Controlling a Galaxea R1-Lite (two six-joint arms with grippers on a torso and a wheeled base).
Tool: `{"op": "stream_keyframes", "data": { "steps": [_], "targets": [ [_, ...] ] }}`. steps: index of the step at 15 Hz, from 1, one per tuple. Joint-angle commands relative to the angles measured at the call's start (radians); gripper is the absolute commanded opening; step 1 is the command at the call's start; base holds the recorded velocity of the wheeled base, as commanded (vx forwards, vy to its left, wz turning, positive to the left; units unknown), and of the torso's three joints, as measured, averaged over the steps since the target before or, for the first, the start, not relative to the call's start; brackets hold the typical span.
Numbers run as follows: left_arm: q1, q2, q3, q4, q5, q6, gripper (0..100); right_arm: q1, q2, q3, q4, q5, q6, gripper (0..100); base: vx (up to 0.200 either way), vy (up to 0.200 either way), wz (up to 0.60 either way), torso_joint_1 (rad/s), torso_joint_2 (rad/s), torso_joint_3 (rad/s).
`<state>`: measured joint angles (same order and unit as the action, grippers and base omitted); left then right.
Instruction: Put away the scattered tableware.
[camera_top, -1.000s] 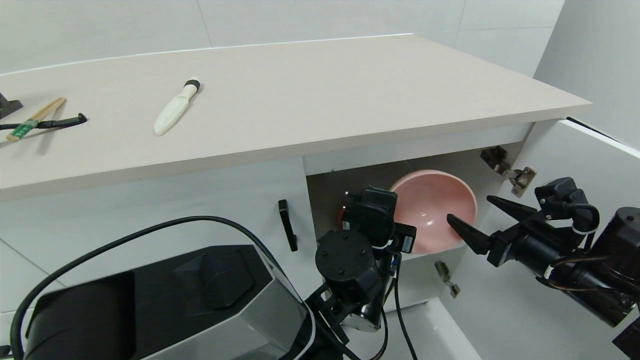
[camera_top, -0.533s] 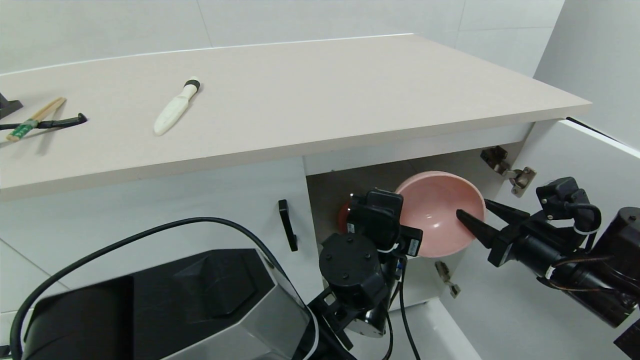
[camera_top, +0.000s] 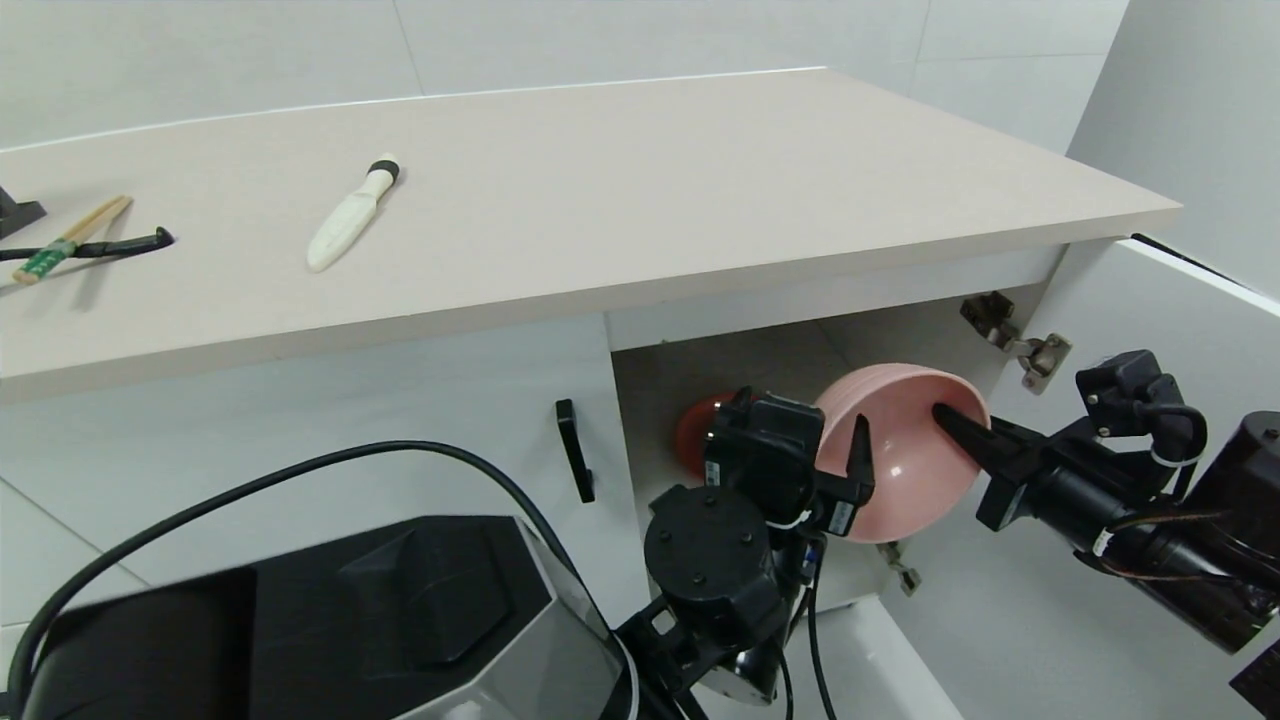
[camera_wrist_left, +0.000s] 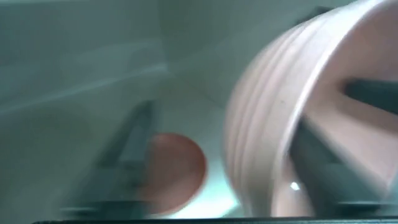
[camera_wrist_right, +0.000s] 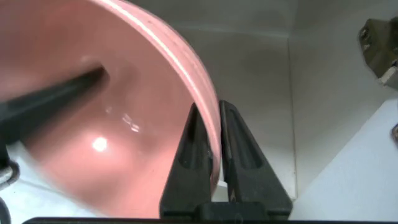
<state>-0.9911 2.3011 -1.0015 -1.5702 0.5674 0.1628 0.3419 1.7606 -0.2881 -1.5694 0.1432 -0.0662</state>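
1 countertop (camera_top: 620, 190) runs across the head view, above a white cabinet with 2 doors. The left door (camera_top: 350, 400) is closed and carries 1 black handle (camera_top: 575, 465). The right door (camera_top: 1010, 630) is swung wide open on its metal hinge (camera_top: 1020, 345), exposing 1 compartment (camera_top: 720, 365). At the mouth of that compartment is the pink bowl (camera_top: 905, 450), tipped on its side with its hollow facing the robot's right. Whether its lower edge touches the shelf cannot be determined. The right gripper (camera_wrist_right: 210, 115) comes in from the open-door side, its 2 fingers closed together on the bowl's rim, 1 inside the wall and 1 outside. The left gripper (camera_top: 805, 430) is at the compartment mouth just beside the bowl. Its fingers appear to be spread apart, though the left wrist view is smeared, with 1 finger standing up against the bowl's hollow and no grip evident. Deeper in the compartment, on the robot's left of the bowl and apart from it, sits 1 red rounded item (camera_top: 695, 435), probably a second bowl. On the countertop, well apart from the cabinet opening, lies 1 white sheathed utensil (camera_top: 352, 213) with a dark band near its far end. Near the counter's left edge lie wooden chopsticks (camera_top: 70, 240), crossed by 1 thin black utensil (camera_top: 110, 245) that touches them.
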Motion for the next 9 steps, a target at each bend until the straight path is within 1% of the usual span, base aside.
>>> {"op": "stream_keyframes", "data": {
  "steps": [1, 2, 3, 4, 5, 6, 7, 8, 9],
  "targets": [
    [-0.040, -0.068, 0.086, -0.001, -0.023, -0.022, 100, 0.000, 0.005, 0.001, -0.001, -0.001, 0.000, 0, 0.000, 0.000, 0.00, 0.000, 0.00, 0.000],
    [-0.060, -0.121, 0.142, -0.001, -0.060, -0.054, 100, 0.000, 0.005, 0.001, -0.001, -0.001, 0.000, 0, 0.000, 0.000, 0.00, 0.000, 0.00, 0.000],
    [-0.063, -0.183, 0.222, -0.001, -0.120, -0.072, 100, 0.000, 0.005, 0.001, -0.001, -0.001, 0.000, 0, 0.000, 0.000, 0.00, 0.000, 0.00, 0.000],
    [-0.057, -0.259, 0.330, -0.001, -0.222, -0.083, 100, 0.000, 0.002, 0.003, -0.001, -0.001, 0.000, 0, 0.000, 0.000, 0.00, 0.000, 0.00, 0.000],
    [-0.038, -0.322, 0.420, -0.001, -0.327, -0.100, 100, 0.000, 0.002, 0.003, -0.001, -0.001, 0.000, 0, 0.000, 0.000, 0.00, 0.000, 0.00, 0.000],
    [-0.023, -0.359, 0.465, -0.001, -0.390, -0.106, 100, 0.000, 0.002, 0.003, -0.001, -0.001, 0.000, 0, 0.000, 0.000, 0.00, 0.000, 0.00, 0.000],
    [0.032, -0.433, 0.546, -0.001, -0.535, -0.112, 100, 0.000, 0.002, 0.004, -0.001, -0.001, 0.000, 0, 0.000, 0.000, 0.00, 0.000, 0.00, 0.000],
    [0.072, -0.473, 0.604, -0.001, -0.649, -0.112, 100, 0.000, 0.003, 0.006, -0.001, -0.001, 0.000, 0, 0.000, 0.000, 0.00, 0.000, 0.00, 0.000],
    [0.114, -0.516, 0.678, -0.001, -0.793, -0.111, 100, 0.000, 0.003, 0.007, -0.001, -0.001, 0.000, 0, 0.000, 0.000, 0.00, 0.000, 0.00, 0.000]
  ]
}}
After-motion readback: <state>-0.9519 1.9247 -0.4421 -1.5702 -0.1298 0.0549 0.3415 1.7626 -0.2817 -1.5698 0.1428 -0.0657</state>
